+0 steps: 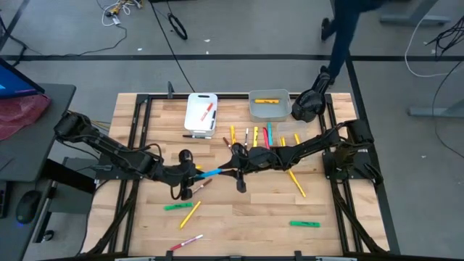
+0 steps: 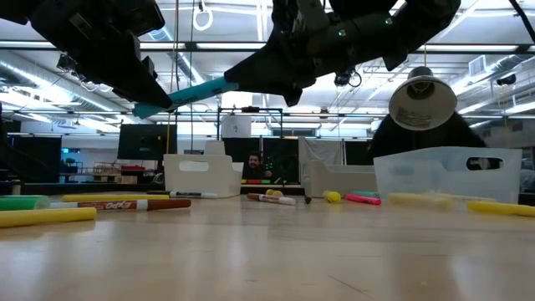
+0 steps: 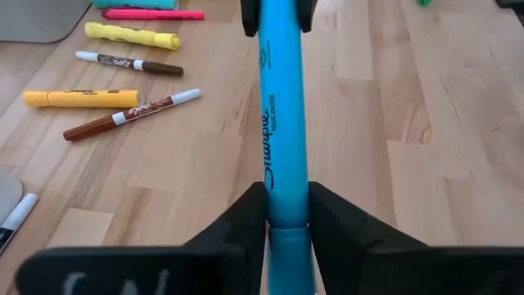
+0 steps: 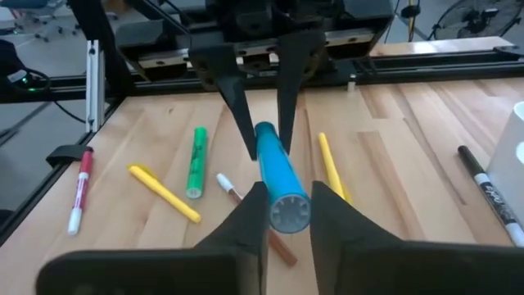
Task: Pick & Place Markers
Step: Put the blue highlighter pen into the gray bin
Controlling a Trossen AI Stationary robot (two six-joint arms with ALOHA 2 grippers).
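A light blue Sharpie highlighter [image 1: 212, 172] is lifted over the middle of the table, spanning between both grippers. My left gripper [image 1: 196, 174] is shut on one end and my right gripper [image 1: 228, 169] is shut on the other. In the low view the highlighter [image 2: 188, 94] hangs well above the tabletop, slightly tilted. Other markers lie flat on the wood: a green one [image 1: 177, 206], a yellow one [image 1: 190, 214], another green one [image 1: 304, 223], a yellow one [image 1: 296, 181] and a cluster [image 1: 254, 136] toward the far side. My left gripper pinches the highlighter between its two fingers [image 3: 246, 225] at the barrel's end nearest its wrist [image 3: 286, 209]. The fingers lie at an angle to the highlighter, slanting down from the table's left. The highlighter is clear of the table. My right gripper pinches the opposite end, by the round end cap [image 4: 286, 205], between its two fingers [image 4: 246, 221]. It comes level from the table's right, in line with the highlighter. The highlighter sits about level in the hold, off the table.
A white bin [image 1: 201, 114] with a red marker and a grey bin [image 1: 270, 104] with yellow markers stand at the far edge. A black lamp-like object [image 1: 308, 105] sits beside the grey bin. A person's leg [image 1: 341, 29] shows beyond the table.
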